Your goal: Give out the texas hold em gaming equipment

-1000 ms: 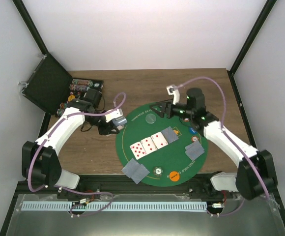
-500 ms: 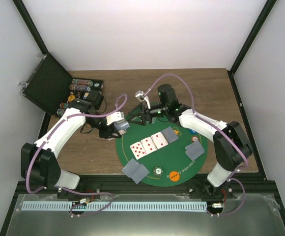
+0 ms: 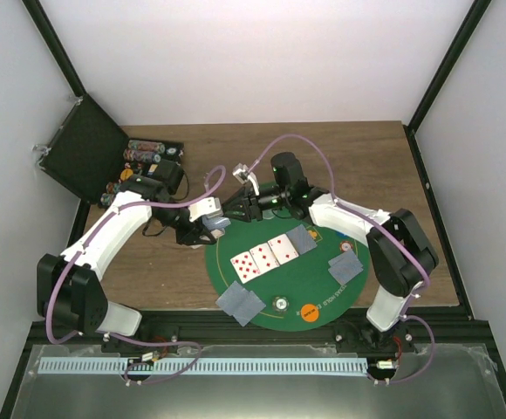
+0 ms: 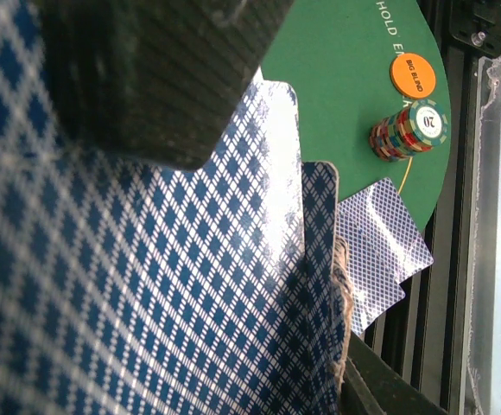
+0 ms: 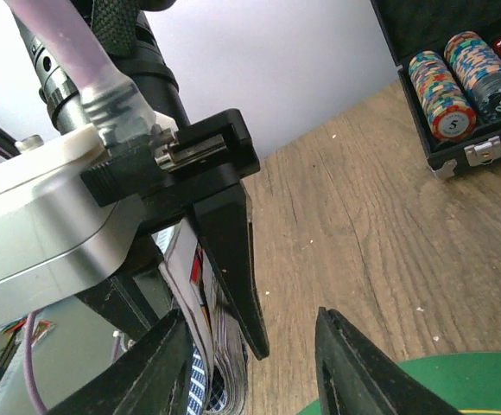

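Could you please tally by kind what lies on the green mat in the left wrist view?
Orange BIG BLIND token: 1
Chip stack: 1
Face-down cards: 2
Total: 4

You have one round green mat (image 3: 279, 279). On it you can count three face-up cards (image 3: 264, 256) in a row, with one face-down card (image 3: 304, 237) at the row's right end. Two more face-down lots lie nearer the rim. The near-left pile (image 3: 240, 303) shows two overlapped cards from the left wrist, and the right pile (image 3: 345, 266) looks like two as well. Add one orange token (image 4: 413, 76), two chip stacks (image 4: 406, 131) and one small blue token (image 3: 345, 247). There is one deck of blue-backed cards (image 4: 147, 303). One open black case (image 3: 83, 157) holds chips; the right wrist shows you two case stacks (image 5: 440, 95).
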Robot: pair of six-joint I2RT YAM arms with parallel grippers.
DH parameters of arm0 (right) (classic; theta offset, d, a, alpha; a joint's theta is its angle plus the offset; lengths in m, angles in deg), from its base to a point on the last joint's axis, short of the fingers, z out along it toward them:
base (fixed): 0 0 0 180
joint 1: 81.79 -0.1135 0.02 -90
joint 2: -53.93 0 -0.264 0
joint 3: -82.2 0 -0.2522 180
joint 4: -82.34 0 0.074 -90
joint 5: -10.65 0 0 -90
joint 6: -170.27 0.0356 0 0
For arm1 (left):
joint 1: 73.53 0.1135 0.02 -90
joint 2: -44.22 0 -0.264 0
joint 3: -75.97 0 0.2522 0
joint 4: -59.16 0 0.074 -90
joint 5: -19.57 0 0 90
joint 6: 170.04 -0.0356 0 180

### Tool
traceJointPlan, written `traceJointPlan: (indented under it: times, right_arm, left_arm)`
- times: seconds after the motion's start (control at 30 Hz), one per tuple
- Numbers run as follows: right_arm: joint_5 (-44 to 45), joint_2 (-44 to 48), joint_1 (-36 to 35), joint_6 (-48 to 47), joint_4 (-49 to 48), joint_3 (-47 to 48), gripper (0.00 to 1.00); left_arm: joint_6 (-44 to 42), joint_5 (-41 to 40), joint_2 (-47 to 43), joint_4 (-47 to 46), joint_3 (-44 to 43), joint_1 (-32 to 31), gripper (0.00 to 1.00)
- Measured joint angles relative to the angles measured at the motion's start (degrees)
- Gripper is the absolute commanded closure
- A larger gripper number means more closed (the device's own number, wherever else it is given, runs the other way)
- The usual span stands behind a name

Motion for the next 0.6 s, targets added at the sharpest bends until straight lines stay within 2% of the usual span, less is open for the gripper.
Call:
traceJointPlan:
  times: [0.1,0.27,0.37,0.47,0.6]
  right_arm:
    - [0.81,-0.02,0.00,0.26,0.00,0.04,0.65]
    - [1.01,-0.02,0.00,0.22,0.17,0.42,0.86]
    - [1.03,0.13,-0.02,-0.07,0.68,0.63,0.93]
    - [1.44,0.46,-0.15,-1.05,1.84,0.96,0.98]
    - [2.99,1.51,-0.35,-1.90,3.74,0.98,0.99]
  left_arm:
    - [0.00,0.00,0.00,0.00,0.00,0.00,0.69]
    - [0.22,-0.09,0.00,-0.31,0.00,0.02,0.69]
    - [0.42,-0.55,0.00,-0.61,0.00,0.02,0.69]
    - [0.57,-0.96,0.00,-0.98,0.00,0.02,0.69]
    - [0.66,-1.05,0.00,-1.57,0.02,0.00,0.69]
